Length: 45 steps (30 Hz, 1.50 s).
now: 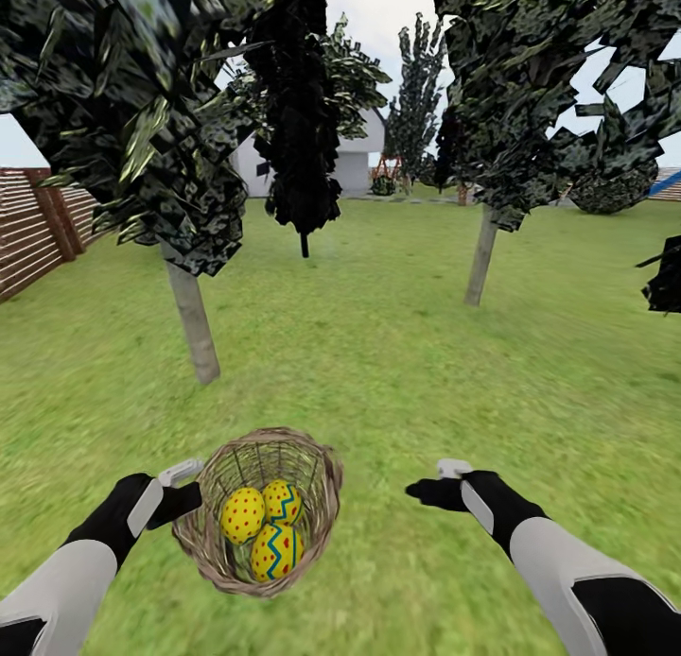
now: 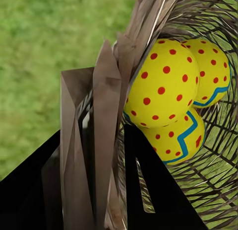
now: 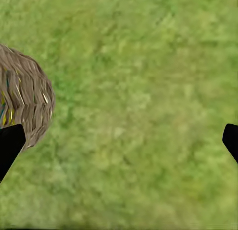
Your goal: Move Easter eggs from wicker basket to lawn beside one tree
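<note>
The brown wicker basket point(image 1: 204, 541) hangs tilted above the lawn point(image 1: 407, 372) just ahead of me, with three yellow, red-dotted Easter eggs point(image 1: 242, 515) point(image 1: 283, 500) point(image 1: 276, 551) inside. My left gripper point(image 1: 185, 496) is shut on the basket's left rim. In the left wrist view its black fingers point(image 2: 148, 190) straddle the woven wall point(image 2: 106, 115), and the eggs point(image 2: 161, 88) lie just past it. My right gripper point(image 1: 427, 492) hangs open over bare grass to the right of the basket, which also appears as a woven bulge point(image 3: 27, 98) in the right wrist view.
A tree with a pale trunk point(image 1: 194, 320) stands a short way beyond the basket on the left, and another point(image 1: 480, 257) is farther off on the right. A brown slat fence point(image 1: 33, 229) runs along the left side. A white house point(image 1: 352, 160) is at the back.
</note>
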Motion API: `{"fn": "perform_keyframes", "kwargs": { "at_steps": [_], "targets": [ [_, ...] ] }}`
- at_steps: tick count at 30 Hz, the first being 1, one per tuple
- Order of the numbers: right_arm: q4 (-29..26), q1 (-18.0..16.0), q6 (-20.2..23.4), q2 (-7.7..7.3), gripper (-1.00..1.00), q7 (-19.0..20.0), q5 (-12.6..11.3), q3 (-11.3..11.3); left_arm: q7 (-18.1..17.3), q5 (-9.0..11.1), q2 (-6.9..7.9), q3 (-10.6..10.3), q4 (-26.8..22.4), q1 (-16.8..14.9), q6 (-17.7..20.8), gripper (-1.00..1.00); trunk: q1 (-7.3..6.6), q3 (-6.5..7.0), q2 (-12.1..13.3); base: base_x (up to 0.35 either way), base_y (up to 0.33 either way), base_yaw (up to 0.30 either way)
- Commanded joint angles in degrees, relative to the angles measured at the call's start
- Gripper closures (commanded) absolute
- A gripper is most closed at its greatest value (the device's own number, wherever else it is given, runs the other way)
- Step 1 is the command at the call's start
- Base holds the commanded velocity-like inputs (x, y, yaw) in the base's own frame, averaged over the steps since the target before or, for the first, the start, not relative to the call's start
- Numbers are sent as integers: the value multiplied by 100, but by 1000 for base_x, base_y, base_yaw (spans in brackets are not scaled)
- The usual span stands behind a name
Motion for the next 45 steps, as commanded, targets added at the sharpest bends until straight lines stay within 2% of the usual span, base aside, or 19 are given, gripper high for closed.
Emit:
{"fn": "perform_keyframes", "kwargs": {
  "at_steps": [1, 4, 5, 9, 14, 25, 45],
  "targets": [
    [-11, -2, 28, -7, -100, 0, -53, 48, 17, 90, -5, 28, -8, -5, 28, 100, 1, -10, -6, 0, 0, 290],
    [-4, -2, -9, -40, -100, 6, -49, 40, 17, 90, -6, 28, -8, -5, 28, 100, 1, -14, -6, 0, 0, 164],
    [-2, 39, -193, -52, -100, 8, -52, 43, 17, 90, -6, 28, -8, -5, 28, 100, 1, -14, -6, 0, 0, 16],
    [-25, 95, -349, -15, -100, -24, 244, 48, 16, 90, -6, 28, -7, -5, 28, 100, 1, -14, -6, 0, 0, 68],
    [-31, 95, -343, 49, -100, -473, 238, 48, 15, 90, -6, 28, -8, -5, 28, 100, 1, -14, -6, 0, 0, 293],
    [-26, 95, -352, 71, -100, -492, 223, 48, 14, 90, -6, 28, -8, -5, 28, 100, 1, -17, -6, 0, 0, 296],
    [-19, 95, -311, 81, -100, -501, 213, 56, 15, 90, -6, 28, -8, -5, 28, 100, 1, -128, -6, 0, 0, 249]
  ]
}}
